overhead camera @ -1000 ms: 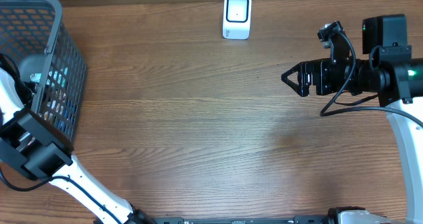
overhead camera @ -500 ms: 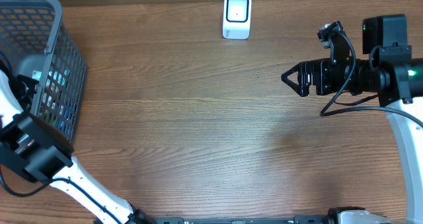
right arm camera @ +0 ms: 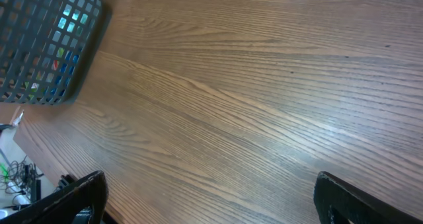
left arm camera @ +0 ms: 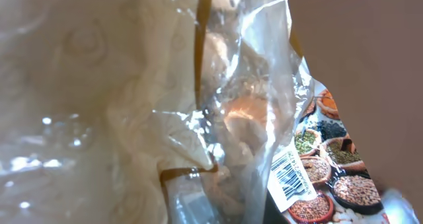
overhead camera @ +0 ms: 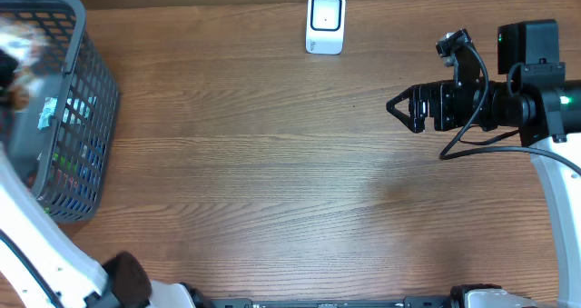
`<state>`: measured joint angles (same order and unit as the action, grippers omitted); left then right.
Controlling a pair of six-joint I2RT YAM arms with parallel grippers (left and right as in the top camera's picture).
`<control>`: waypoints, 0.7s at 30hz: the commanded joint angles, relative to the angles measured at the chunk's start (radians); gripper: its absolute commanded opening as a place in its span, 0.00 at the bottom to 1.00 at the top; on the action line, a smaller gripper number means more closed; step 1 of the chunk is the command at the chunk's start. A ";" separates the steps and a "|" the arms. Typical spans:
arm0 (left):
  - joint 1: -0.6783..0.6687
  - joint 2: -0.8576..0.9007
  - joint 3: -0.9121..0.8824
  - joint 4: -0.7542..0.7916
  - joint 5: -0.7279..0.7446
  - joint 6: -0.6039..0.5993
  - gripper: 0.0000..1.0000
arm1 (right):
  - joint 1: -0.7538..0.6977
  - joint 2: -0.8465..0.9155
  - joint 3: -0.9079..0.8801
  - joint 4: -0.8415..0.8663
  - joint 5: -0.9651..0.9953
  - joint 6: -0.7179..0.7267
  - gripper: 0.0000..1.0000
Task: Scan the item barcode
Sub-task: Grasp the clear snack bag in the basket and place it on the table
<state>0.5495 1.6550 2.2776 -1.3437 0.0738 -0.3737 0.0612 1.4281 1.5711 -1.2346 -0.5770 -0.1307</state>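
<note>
Well apart from scanner (overhead camera: 325, 22): packet (left arm camera: 218, 118)

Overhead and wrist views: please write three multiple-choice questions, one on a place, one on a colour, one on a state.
1. The white scanner stands at which edge of the table? A far; B near; C left.
2. The barcode label on the clear bag is: A yellow; B white; C green.
3. The right gripper is: A shut on the bag; B shut on nothing; C open.

A: it stands alone by the far edge.
B: white with black bars.
C: its fingers stand wide apart.
</note>
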 commanded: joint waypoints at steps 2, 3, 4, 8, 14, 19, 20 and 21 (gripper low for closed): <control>-0.189 0.032 -0.022 -0.100 0.116 0.225 0.04 | 0.003 -0.004 0.025 0.002 -0.009 0.003 1.00; -0.232 0.039 -0.034 -0.127 0.114 0.251 0.04 | 0.003 -0.004 0.025 0.002 -0.008 0.003 1.00; -0.312 0.053 -0.074 -0.165 0.104 0.294 0.04 | 0.003 -0.004 0.025 0.002 -0.008 0.002 1.00; -0.440 0.085 -0.216 -0.179 0.073 0.314 0.04 | 0.003 -0.004 0.025 0.006 -0.005 -0.001 1.00; -0.550 0.156 -0.516 -0.126 0.049 0.306 0.04 | 0.003 -0.004 0.025 0.013 -0.001 -0.001 1.00; -0.570 0.245 -0.684 -0.018 0.055 0.299 0.07 | 0.003 -0.004 0.025 0.013 -0.001 -0.001 1.00; -0.572 0.259 -0.701 0.004 0.058 0.299 0.12 | 0.003 -0.004 0.025 0.013 -0.001 -0.001 1.00; -0.573 0.276 -0.711 0.021 0.058 0.299 0.20 | 0.003 -0.004 0.025 0.013 -0.001 -0.001 1.00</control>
<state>-0.0185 1.8954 1.6028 -1.3514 0.1383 -0.0929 0.0612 1.4281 1.5711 -1.2255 -0.5758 -0.1307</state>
